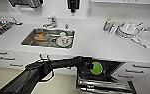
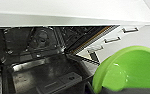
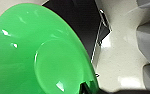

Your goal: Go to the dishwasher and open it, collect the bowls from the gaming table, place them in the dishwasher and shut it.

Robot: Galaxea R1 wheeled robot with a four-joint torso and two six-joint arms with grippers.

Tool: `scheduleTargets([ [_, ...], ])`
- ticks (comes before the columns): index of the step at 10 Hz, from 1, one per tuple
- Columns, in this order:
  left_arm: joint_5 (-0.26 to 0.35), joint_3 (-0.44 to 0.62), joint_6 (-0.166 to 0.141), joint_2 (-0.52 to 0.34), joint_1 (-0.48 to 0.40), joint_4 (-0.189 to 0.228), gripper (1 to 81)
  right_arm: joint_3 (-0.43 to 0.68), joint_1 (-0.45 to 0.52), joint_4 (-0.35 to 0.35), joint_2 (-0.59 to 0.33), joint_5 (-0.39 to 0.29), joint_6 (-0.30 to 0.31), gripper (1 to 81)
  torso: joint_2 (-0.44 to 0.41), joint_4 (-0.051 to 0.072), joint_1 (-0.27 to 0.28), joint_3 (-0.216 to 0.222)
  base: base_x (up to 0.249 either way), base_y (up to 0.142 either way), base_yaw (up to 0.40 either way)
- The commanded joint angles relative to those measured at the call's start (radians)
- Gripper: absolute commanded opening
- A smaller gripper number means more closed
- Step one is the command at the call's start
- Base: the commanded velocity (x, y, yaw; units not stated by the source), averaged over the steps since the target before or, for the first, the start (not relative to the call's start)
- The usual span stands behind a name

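Note:
The dishwasher (image 1: 101, 80) under the counter stands open, its door folded down and its dark inside (image 2: 41, 62) showing. My left arm reaches in from the left, and its gripper (image 1: 89, 66) is shut on the rim of a green bowl (image 1: 96, 68), held tilted over the open door. The left wrist view has that bowl (image 2: 131, 70) close up beside the dark tub. A green bowl (image 3: 36, 55) looms large in the right wrist view above pale floor, with my right gripper (image 3: 86, 88) dark at its rim.
The white counter (image 1: 96, 45) carries a steel sink (image 1: 28, 40) with dishes in it and a faucet (image 1: 51, 23). A bottle (image 1: 106, 25) and stacked plates (image 1: 126, 30) sit at the right. White drawers (image 1: 141, 67) flank the dishwasher.

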Motion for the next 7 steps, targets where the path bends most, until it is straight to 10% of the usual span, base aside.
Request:
scheduleTargets([
  [1, 0.016, 0.019, -0.017, 0.036, -0.165, -0.01, 1.0, 0.008, 0.003, -0.013, -0.042, -0.086, -0.004, 1.0, 0.0, 0.0, 0.0, 0.0, 0.0, 0.0, 0.0],
  [2, 0.015, 0.024, -0.033, 0.036, -0.173, -0.008, 81.1, 0.008, 0.003, -0.013, -0.04, -0.086, -0.004, 1.0, 0.0, 0.0, 0.0, 0.0, 0.0, 0.0, 0.0],
  [5, 0.018, 0.09, -0.045, 0.0, -0.161, -0.008, 81.1, 0.014, 0.006, -0.013, -0.042, -0.083, -0.002, 1.0, 0.0, 0.0, 0.0, 0.0, 0.0, 0.0, 0.0],
  [7, 0.021, 0.255, -0.043, -0.168, -0.072, 0.007, 81.1, 0.087, 0.038, -0.013, -0.09, -0.083, -0.002, 1.0, 0.0, 0.0, 0.0, 0.0, 0.0, 0.0, 0.0],
])
